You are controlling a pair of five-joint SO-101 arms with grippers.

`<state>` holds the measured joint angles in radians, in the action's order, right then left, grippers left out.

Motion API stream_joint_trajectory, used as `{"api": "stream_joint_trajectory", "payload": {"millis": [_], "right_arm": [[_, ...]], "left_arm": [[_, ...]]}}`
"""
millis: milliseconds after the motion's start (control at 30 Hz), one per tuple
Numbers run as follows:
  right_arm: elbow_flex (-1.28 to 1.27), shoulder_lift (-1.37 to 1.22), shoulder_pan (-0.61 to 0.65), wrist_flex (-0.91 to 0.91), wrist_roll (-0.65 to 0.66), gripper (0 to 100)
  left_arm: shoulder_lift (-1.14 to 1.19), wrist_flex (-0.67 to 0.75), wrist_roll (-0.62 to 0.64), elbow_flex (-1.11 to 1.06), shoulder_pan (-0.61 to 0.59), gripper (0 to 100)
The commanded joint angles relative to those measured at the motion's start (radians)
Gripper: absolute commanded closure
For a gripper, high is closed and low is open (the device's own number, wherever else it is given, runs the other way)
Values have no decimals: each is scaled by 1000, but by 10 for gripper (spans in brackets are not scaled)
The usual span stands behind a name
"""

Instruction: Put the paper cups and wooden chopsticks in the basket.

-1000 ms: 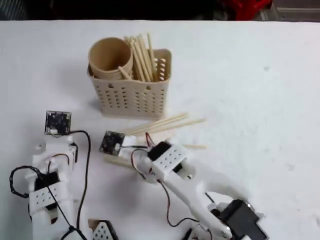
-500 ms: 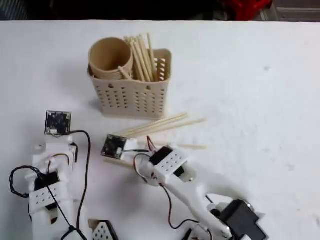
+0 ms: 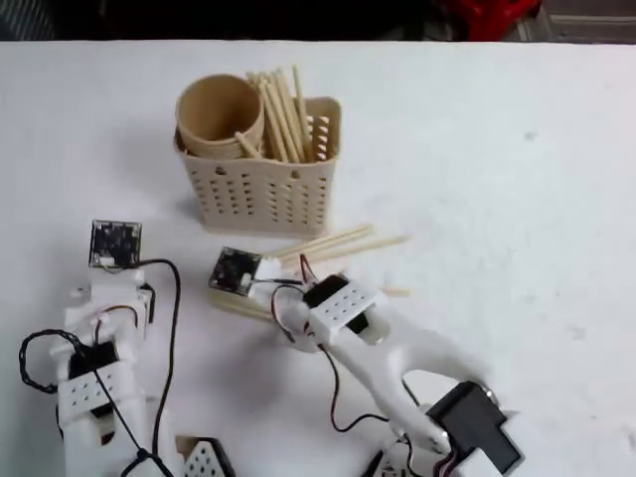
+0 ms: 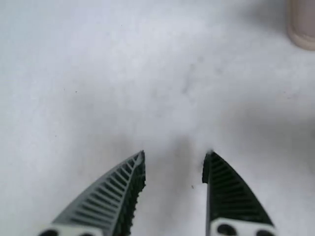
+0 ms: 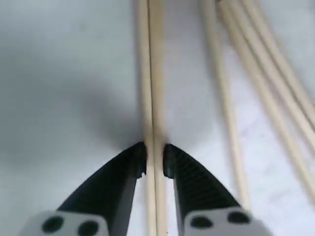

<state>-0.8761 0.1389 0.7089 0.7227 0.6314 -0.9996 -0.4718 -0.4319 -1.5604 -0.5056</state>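
Right wrist view: the right pincer [image 5: 153, 147] has its jaws drawn in on a chopstick pair [image 5: 151, 73] lying on the white worktop [image 5: 59, 73]. It appears to pinch the pair, though firm contact is hard to confirm. More loose chopsticks [image 5: 256, 73] lie just beside. From above, the basket [image 3: 263, 194] holds stacked paper cups [image 3: 219, 114] and standing chopsticks [image 3: 283, 109]. The left pincer [image 4: 174, 155] hangs over the worktop, jaws apart.

Right pincer [image 5: 154, 160] and gripped chopsticks [image 5: 152, 73], nearer the basket [image 3: 263, 194].
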Motion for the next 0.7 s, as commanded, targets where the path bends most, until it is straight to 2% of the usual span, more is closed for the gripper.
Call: {"api": "stream_joint_trajectory", "payload": {"millis": [0,167,300,467,667], "right_arm": [[49,-1,-61,4,9,982],[48,30,-62,16,6,982],[41,119,-71,61,-46,982],[-31,280,-73,67,-57,981],[-120,529,-73,73,-138,981]], "left_arm": [[-16,20,-9,3,10,797],[-16,20,-9,3,10,797],[-16,20,-9,3,10,797],[-16,20,-9,3,10,797],[-16,20,-9,3,10,797]]}}
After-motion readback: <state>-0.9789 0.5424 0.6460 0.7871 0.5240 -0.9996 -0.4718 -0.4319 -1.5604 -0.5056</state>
